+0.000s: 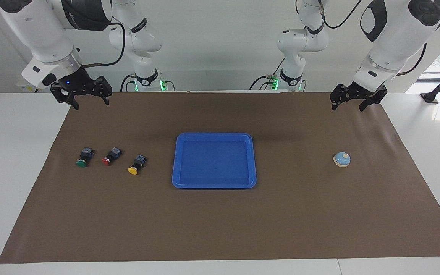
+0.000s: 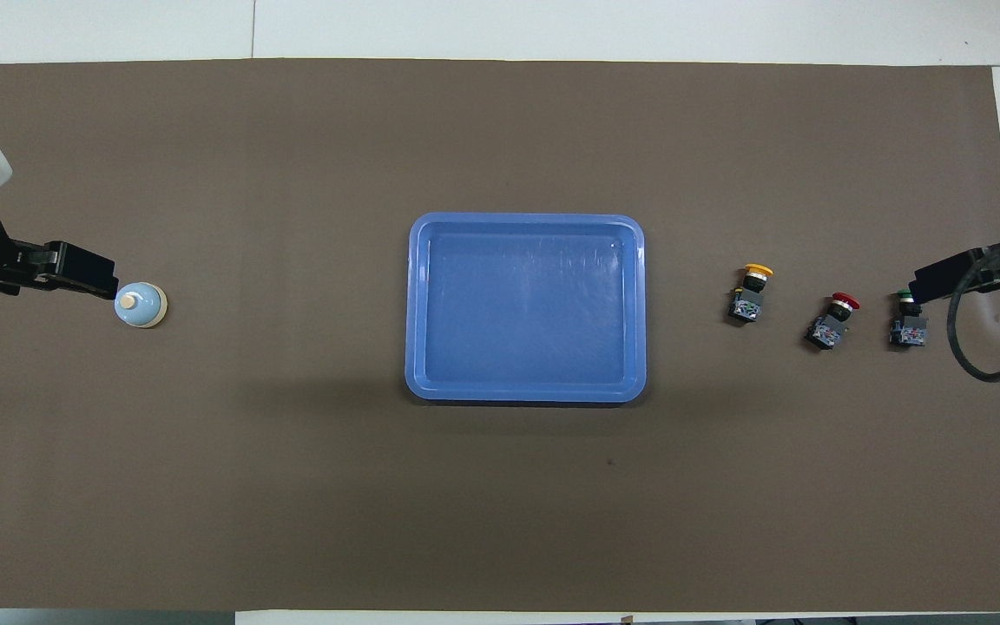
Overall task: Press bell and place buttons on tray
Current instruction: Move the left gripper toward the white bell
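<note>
The blue tray lies empty at the middle of the brown mat. The bell, light blue with a cream knob, stands toward the left arm's end. The buttons lie in a row toward the right arm's end: yellow closest to the tray, then red, then green. My left gripper hangs open over the mat's end, clear of the bell. Over the other end my right gripper hangs open, holding nothing.
The brown mat covers most of the white table. A black cable loops down from the right arm beside the green button in the overhead view.
</note>
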